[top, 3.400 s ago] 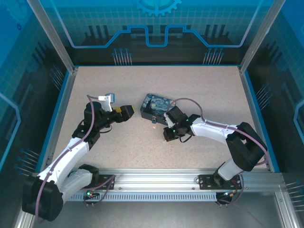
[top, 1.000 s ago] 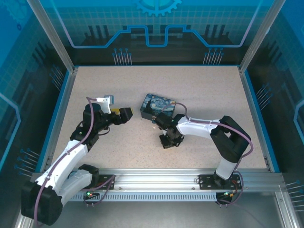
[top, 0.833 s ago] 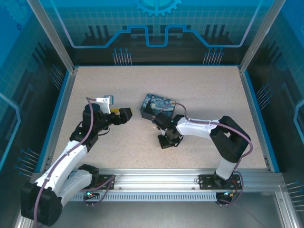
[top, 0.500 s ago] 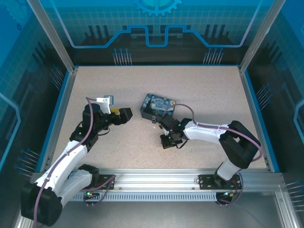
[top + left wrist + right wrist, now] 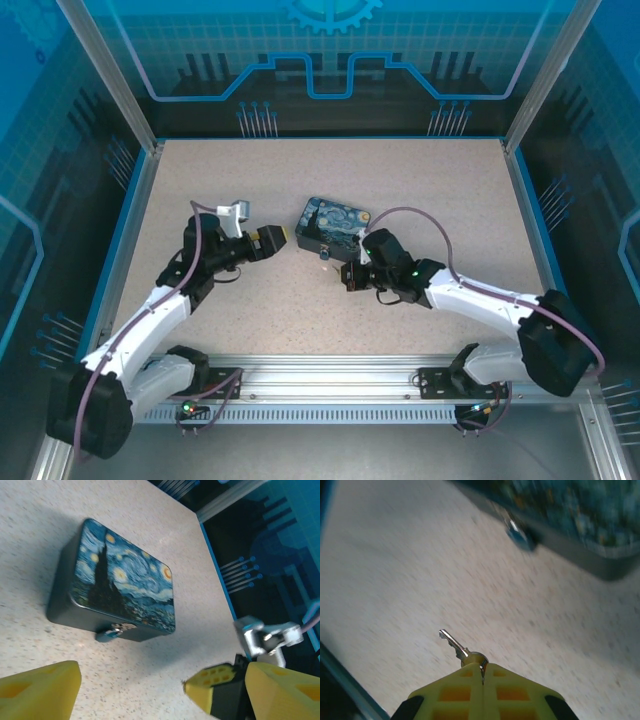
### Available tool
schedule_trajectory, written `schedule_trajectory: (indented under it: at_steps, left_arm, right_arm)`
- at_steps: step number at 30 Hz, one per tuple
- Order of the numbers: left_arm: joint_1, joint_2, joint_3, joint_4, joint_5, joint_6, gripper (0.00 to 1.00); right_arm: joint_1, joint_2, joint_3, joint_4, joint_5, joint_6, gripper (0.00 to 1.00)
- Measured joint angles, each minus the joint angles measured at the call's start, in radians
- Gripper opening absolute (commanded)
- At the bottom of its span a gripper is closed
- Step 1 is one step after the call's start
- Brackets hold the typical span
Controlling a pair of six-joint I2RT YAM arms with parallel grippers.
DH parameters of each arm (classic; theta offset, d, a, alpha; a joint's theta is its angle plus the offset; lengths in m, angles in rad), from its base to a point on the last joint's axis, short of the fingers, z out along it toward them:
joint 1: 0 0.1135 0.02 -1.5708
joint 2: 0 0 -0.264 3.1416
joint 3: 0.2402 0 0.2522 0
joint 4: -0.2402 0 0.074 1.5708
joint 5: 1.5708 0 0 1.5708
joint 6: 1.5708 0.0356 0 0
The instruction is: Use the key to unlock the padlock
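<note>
Key pickup done: my right claw clamping key by head, blade pointing out; padlock hanging at box front on desk, apart from key; left claw gaping, empty; I'm judging inserting and turning remaining

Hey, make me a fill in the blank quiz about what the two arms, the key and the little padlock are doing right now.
1. The right end effector is shut on the ___.
2. The padlock hangs at the front of the painted ___.
3. The left end effector is ___ and holds nothing.
Missing words: key; box; open.
</note>
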Motion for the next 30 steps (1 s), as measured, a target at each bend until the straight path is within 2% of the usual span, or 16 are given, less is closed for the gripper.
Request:
schedule_trajectory:
  at_steps: [6, 15, 26, 30]
  left_arm:
    - [-0.100, 0.099, 0.068, 0.061, 0.026, -0.064, 0.75]
    - [-0.203, 0.184, 0.136, 0.130, 0.022, -0.092, 0.63]
    - [-0.243, 0.240, 0.143, 0.148, -0.013, -0.099, 0.35]
    - [-0.244, 0.240, 0.143, 0.162, -0.029, -0.099, 0.21]
  right_arm:
    - [0.018, -0.038, 0.004, 0.168, 0.069, 0.002, 0.00]
    - [0.050, -0.038, 0.035, 0.256, 0.112, -0.015, 0.00]
    - [0.069, -0.030, 0.044, 0.266, 0.112, -0.021, 0.00]
    - [0.074, -0.026, 0.059, 0.266, 0.111, -0.021, 0.00]
